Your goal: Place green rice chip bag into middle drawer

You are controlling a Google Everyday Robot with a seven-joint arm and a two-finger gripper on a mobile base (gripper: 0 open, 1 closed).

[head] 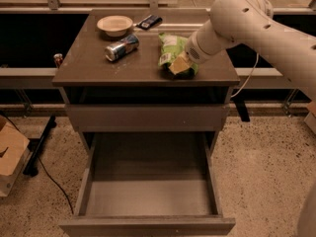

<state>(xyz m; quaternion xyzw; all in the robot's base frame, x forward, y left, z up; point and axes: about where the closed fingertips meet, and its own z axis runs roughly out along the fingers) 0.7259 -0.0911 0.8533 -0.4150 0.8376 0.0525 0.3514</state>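
The green rice chip bag (pixel 170 48) lies crinkled on the right part of the cabinet top (pixel 89 65). My gripper (pixel 178 64) reaches down from the white arm (pixel 237 19) at the right and sits on the near end of the bag, covering part of it. The middle drawer (pixel 148 191) is pulled wide open below, toward the camera, and its grey floor is bare.
A blue-silver drink can (pixel 121 47) lies on its side left of the bag. A pale bowl (pixel 115 24) and a small black object (pixel 149 21) sit at the back. The shut upper drawer front (pixel 148 117) is above the open drawer. A cardboard box (pixel 10 157) stands on the floor at left.
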